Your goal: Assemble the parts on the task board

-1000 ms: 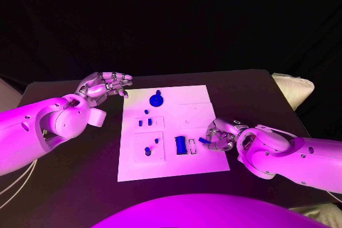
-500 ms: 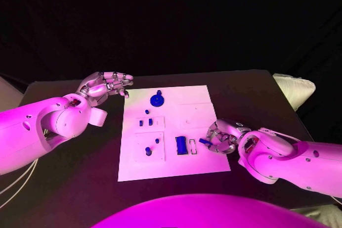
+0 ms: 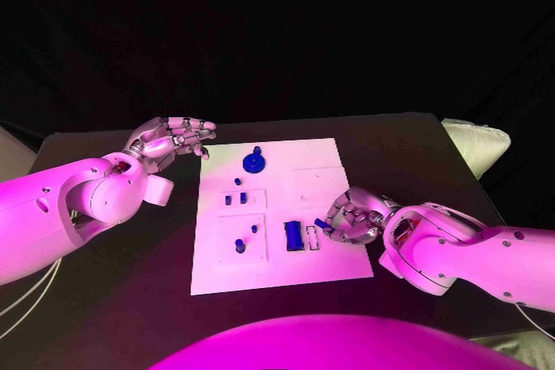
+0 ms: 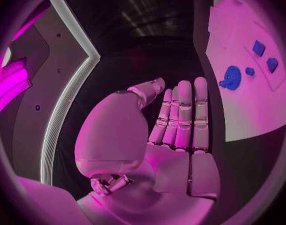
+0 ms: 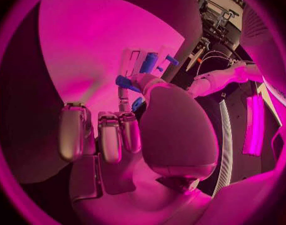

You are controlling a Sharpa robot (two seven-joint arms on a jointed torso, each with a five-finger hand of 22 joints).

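A: Since the right hand (image 3: pixel 350 217) sits at the right edge of the task board (image 3: pixel 330 157), low and right of centre in the head view, what is it carrying?

B: A small blue part (image 3: pixel 324 223), pinched at the fingertips just beside the narrow empty slot (image 3: pixel 310 237). The right wrist view shows the same blue piece (image 5: pixel 126 83) against the thumb, other fingers curled below it.

A: Left hand?

B: The left hand (image 3: pixel 172 141) hovers off the board's upper left corner, fingers apart, nothing in it. In its wrist view the palm (image 4: pixel 180 150) is flat and bare.

A: Other parts?

B: A blue gear (image 3: pixel 254 160) near the board's top centre, a blue block (image 3: pixel 293 235) seated left of the slot, and small pegs in the left-hand panels (image 3: pixel 240 245).

A: Handling estimate?

B: Judged, not measured: the part looks like rigid plastic, very light, smooth enough to twist in a fingertip pinch. Unlikely to be fragile, but it could flick away if squeezed off-centre. Best held across its flat sides, leaving the lower end free to enter the slot.

A: Risk?

B: Tilt on entry; its exact orientation cannot be told.
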